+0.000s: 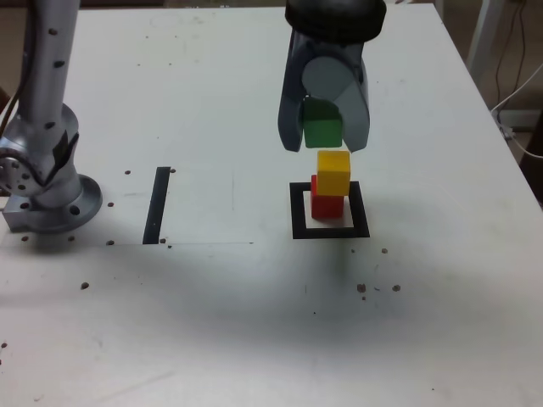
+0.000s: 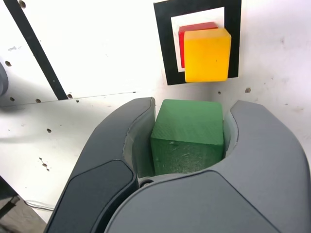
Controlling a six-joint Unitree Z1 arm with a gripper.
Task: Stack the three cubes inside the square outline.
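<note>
1. In the exterior view, the red cube [image 1: 327, 206] rested on the white tabletop [image 1: 212, 339] within the square outline [image 1: 299, 229], whose thick black border surrounded a white centre.
2. The yellow cube [image 1: 333, 173] sat on top of the red cube, set slightly toward the exterior view's right, so that a strip of red showed along the other side.
3. The green cube [image 1: 323, 127] was up in the claw [image 1: 325, 144], near the yellow cube. The claw was closed on it, its two fingers parted only by the block they held.
4. Toward the exterior view's left, a narrow black strip [image 1: 157, 206] lay well apart from the outline. Farther that way stood a grey round-footed mount [image 1: 55, 203], and small dark holes dotted the tabletop. Thin cables [image 1: 517, 136] hung beyond the tabletop's edge at the exterior view's right.
5. In the wrist view, the green cube was lodged between the curved grey fingers, its top and one side face in sight.
6. The yellow cube covered much of the red one, leaving two red edges visible within the frame; the yellow block was visibly apart from the green one. The narrow strip showed here too, away from the outline.
</note>
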